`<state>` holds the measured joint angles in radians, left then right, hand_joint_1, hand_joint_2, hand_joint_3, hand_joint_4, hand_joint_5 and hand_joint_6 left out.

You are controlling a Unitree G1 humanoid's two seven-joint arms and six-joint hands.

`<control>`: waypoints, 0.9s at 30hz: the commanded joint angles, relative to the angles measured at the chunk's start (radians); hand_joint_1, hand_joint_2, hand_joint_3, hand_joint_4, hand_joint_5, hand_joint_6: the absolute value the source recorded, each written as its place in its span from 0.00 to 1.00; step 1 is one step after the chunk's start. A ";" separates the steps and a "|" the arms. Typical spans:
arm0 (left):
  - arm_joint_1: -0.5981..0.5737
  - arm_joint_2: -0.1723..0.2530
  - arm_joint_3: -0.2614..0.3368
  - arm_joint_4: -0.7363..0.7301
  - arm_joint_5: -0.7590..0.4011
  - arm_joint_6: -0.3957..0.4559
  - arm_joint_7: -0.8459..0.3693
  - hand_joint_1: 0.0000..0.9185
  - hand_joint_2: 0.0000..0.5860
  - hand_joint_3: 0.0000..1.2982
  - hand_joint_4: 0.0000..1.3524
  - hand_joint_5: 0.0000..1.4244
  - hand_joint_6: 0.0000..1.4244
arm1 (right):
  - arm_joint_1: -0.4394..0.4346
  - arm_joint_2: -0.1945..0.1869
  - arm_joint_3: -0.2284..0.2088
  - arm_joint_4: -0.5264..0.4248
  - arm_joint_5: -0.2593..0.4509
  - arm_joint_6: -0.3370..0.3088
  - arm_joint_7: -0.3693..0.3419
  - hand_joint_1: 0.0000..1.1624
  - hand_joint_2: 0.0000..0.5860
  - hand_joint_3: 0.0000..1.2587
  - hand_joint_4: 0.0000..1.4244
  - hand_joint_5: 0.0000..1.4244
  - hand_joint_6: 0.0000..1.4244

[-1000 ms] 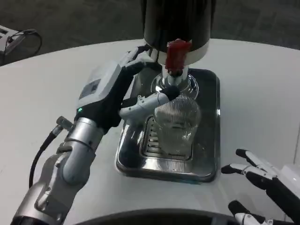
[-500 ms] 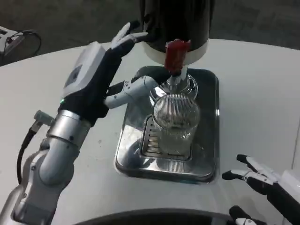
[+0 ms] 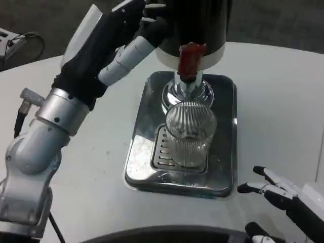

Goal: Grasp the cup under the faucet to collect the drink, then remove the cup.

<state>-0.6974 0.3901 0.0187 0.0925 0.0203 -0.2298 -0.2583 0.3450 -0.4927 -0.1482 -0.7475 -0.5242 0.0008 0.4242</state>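
At the far left edge a dark cable (image 3: pixel 23 40) lies beyond the table (image 3: pixel 283 106). Next comes your left robot hand (image 3: pixel 134 25), raised high beside the black dispenser (image 3: pixel 192 23); its fingertips run against the dark body there, so you cannot tell whether they are spread or curled, and nothing shows in its grasp.

Toward the middle, one steel drip tray (image 3: pixel 228 167) sits on the table, and on its slotted grate stands the one cup (image 3: pixel 190 134), upright, directly below the red tap lever (image 3: pixel 191 58) and the chrome spout (image 3: pixel 185 88). No hand touches it.

The cup looks like clear ribbed glass: stiff, likely breakable, and heavier once drink is in it. The ribs should give the fingers some bite, but wet glass may still slip. Judge your hold around the middle of the wall, thumb on one side and fingers opposite, below the rim and clear of the spout, and keep it upright when you lift.

At the lower right, your right robot hand (image 3: pixel 283 195) hovers above the table, fingers spread and empty, well apart from the tray.

Count: one cup, one tray, one dispenser, one lever, two hands.
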 commanded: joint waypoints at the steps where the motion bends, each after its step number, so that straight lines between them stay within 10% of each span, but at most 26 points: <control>1: -0.042 0.004 -0.004 -0.010 -0.062 0.069 -0.090 0.00 0.10 0.22 0.24 0.31 0.28 | 0.002 0.007 0.007 -0.012 -0.007 0.002 -0.004 0.32 0.82 0.17 0.00 0.03 0.18; 13: -0.197 0.000 -0.049 0.164 -0.116 0.229 -0.296 0.00 0.11 0.19 0.16 0.25 0.25 | -0.009 0.009 0.007 -0.007 -0.010 0.004 -0.004 0.32 0.82 0.16 0.00 0.03 0.18; 27: -0.202 -0.008 -0.061 0.242 -0.116 0.190 -0.343 0.00 0.13 0.23 0.21 0.28 0.28 | -0.062 0.001 0.037 0.026 -0.021 0.027 0.007 0.32 0.82 0.16 0.00 0.03 0.18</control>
<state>-0.9112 0.3766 -0.0398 0.2995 -0.1076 -0.0332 -0.5879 0.2898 -0.4859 -0.1271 -0.7312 -0.5373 0.0193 0.4243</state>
